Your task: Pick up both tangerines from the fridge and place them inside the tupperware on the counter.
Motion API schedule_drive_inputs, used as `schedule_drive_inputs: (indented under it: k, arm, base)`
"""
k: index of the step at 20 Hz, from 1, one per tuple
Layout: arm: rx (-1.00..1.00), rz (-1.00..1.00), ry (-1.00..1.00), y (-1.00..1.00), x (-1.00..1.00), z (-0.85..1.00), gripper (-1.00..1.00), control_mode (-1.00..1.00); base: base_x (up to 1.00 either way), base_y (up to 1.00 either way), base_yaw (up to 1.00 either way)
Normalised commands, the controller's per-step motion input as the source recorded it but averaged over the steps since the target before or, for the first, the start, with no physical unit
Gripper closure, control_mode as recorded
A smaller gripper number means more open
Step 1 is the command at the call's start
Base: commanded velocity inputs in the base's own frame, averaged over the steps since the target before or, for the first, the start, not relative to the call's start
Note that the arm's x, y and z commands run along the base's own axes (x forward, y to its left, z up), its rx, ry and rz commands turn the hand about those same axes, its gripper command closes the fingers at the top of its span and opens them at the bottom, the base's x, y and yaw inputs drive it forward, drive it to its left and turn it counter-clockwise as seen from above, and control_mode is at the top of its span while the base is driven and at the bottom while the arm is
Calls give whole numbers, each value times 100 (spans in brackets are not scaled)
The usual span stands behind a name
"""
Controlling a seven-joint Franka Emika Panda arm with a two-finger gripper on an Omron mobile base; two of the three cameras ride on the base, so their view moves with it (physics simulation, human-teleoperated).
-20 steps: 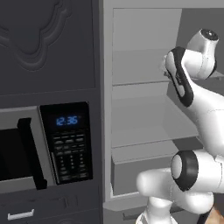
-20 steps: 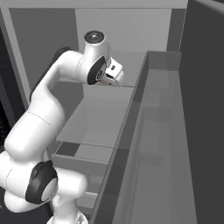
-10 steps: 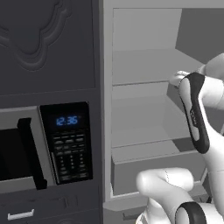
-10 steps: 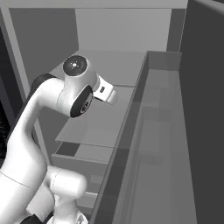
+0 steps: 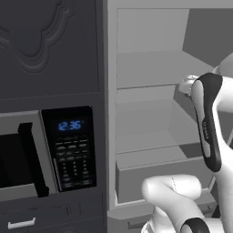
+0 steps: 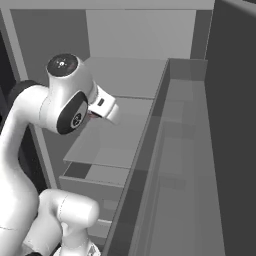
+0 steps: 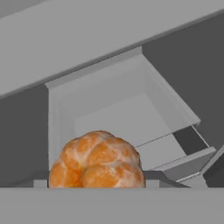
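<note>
One tangerine (image 7: 96, 160) sat right at the tool, grip unclear, above the fridge (image 5: 145, 113) drawer (image 7: 118, 113); nothing delivered yet.

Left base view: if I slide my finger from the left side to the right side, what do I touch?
Microwave door handle → microwave's blue clock panel → fridge with its pale shelves → the robot's white and dark arm.

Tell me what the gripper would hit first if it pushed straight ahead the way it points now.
The tangerine already sits right at the gripper's tips in the hand view, apparently held. Beyond it, the line seems to lead into the open fridge drawer, probably meeting its pale floor first, though depth is unclear.
</note>
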Motion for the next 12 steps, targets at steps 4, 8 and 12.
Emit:
schedule_drive_inputs:
  k: [4, 8, 12]
  arm:
    - [0, 0, 2, 14, -62, 7, 100, -100]
    - [0, 0, 0, 11, -33, 0, 100, 100]
    - [0, 0, 0, 0, 0, 0, 100, 100]
  base:
    - [0, 0, 0]
    - [-40, 19, 9]
    - [-83, 72, 37]
